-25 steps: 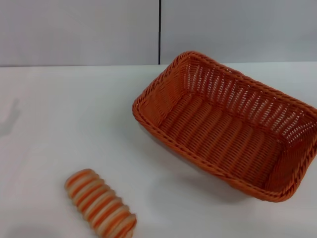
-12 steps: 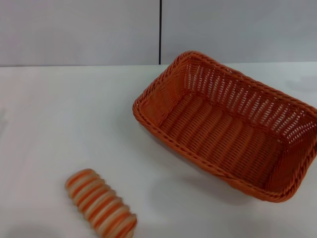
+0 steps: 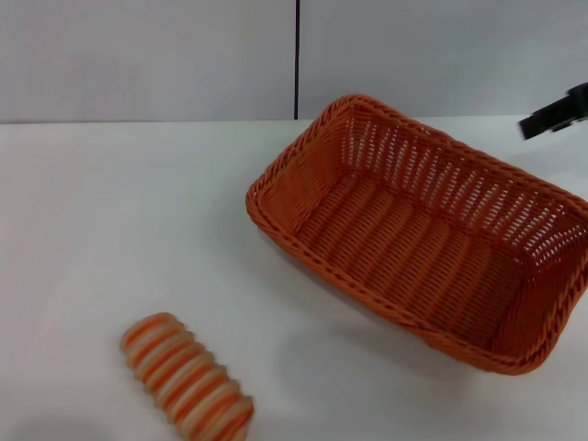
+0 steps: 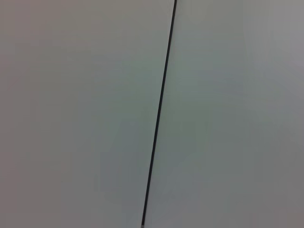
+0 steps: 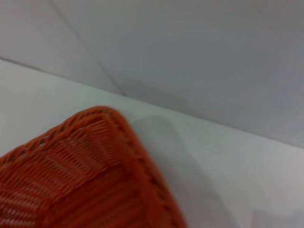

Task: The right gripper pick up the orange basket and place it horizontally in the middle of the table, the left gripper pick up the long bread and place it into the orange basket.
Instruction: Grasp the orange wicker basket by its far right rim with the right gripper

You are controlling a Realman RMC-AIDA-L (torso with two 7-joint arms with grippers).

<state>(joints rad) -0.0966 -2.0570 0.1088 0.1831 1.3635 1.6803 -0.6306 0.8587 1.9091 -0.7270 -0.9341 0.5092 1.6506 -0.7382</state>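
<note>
At the far right edge of the head view, above and beyond the far long wall of the orange basket (image 3: 418, 234), we see the black tip of our right hand (image 3: 557, 116), clear of the wicker and touching nothing; only that dark sliver shows, so we cannot tell whether its fingers are apart or together. Our basket sits on the white counter (image 3: 119, 220) on the right half, its long axis running on a diagonal from the far middle toward the near right, its open mouth up and nothing inside. From the right hand the basket lies inward and nearer to us, and the rim closest to it is the far long side near the right corner; the right wrist view shows a braided corner of the basket (image 5: 95, 166) low and close, with bare counter beyond it, which we read as the hand being just off that end. We judge this to be the approach for the first pick, and the coming move turns on bringing the hand down across the rim, then turning the basket so its long axis runs side to side at the middle. Our long bread (image 3: 186, 377) lies well apart from the basket at the near left, also on a diagonal, on the side of our left hand, which is out of sight; the left wrist view shows only a plain wall with a dark seam (image 4: 159, 114)
</note>
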